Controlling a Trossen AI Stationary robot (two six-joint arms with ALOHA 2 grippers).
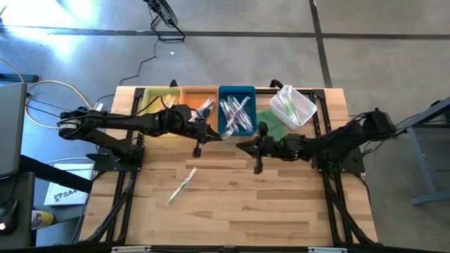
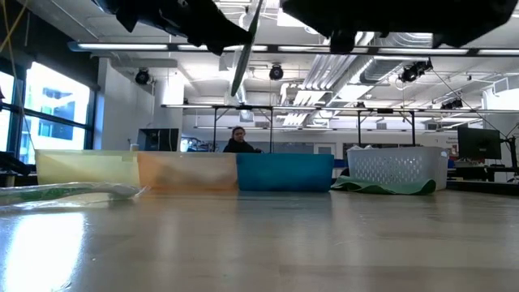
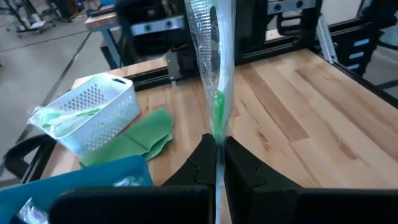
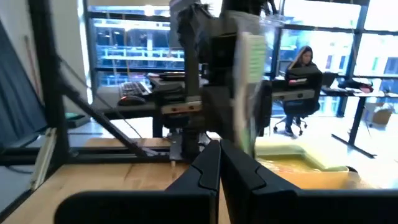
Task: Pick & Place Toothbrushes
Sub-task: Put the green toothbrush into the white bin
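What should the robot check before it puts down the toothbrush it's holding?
1. Left hand shut on the wrapped green toothbrush: ok.
2. Toothbrush lifted clear of the table, seen hanging in the low view: ok.
3. Which tray it belongs in, yellow tray, orange tray or blue tray: cannot tell.
4. Right hand shut and holding nothing: ok.
5. Right hand sits close beside the left hand near the blue tray, so the path may be tight: not ok.
6. Loose toothbrush lies out on the table: not ok, it likely needs picking up later.
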